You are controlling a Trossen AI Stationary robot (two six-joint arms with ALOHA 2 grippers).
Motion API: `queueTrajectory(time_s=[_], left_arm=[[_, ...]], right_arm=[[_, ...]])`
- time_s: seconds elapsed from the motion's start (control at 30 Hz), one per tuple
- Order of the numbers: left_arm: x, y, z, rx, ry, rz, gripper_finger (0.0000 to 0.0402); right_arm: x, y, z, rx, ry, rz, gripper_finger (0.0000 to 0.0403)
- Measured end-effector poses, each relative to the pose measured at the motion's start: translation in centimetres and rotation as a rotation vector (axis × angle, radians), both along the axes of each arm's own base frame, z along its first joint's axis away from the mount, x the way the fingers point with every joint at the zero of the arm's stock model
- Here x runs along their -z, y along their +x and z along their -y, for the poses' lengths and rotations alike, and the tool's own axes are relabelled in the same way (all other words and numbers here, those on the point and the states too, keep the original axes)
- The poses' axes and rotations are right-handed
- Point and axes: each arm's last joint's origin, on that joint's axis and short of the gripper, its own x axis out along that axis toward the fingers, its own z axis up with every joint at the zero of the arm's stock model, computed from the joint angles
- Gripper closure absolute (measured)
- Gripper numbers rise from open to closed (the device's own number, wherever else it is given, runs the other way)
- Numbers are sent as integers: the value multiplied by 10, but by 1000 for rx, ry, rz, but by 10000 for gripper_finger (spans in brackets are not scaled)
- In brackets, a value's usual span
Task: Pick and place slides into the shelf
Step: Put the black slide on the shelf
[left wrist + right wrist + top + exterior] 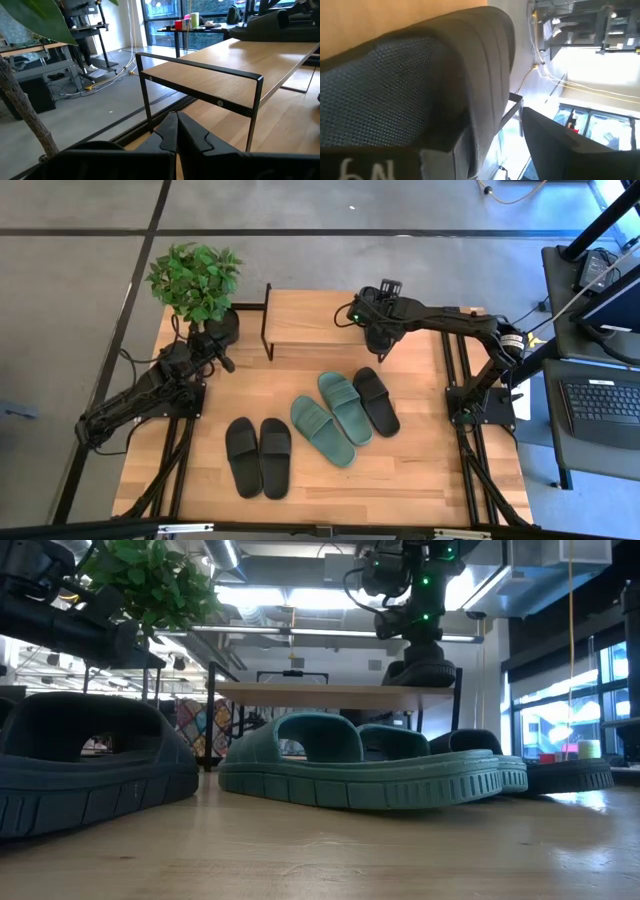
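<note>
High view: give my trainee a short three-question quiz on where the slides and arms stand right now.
1. How many rubber slide sandals lie on the large wooden tabletop?
2. True or false: the black rubber slide under the right gripper rests on the top board of the low shelf.
3. Where does the left gripper wait? A) beside the potted green plant B) above the shelf C) at the tabletop's front edge

Key: 1. five; 2. true; 3. A
</note>
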Motion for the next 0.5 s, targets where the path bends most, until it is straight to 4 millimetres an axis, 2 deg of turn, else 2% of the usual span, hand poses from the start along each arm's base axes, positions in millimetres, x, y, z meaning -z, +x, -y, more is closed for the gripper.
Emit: queueTrajectory(time_s=[0.27,0.5], left_arm=[[0,0,0,0,0,0,401],[0,0,0,0,0,0,401]], right_arm=[[-25,1,-4,-14,150,101,236],[-40,-4,-10,-2,232,104,236]])
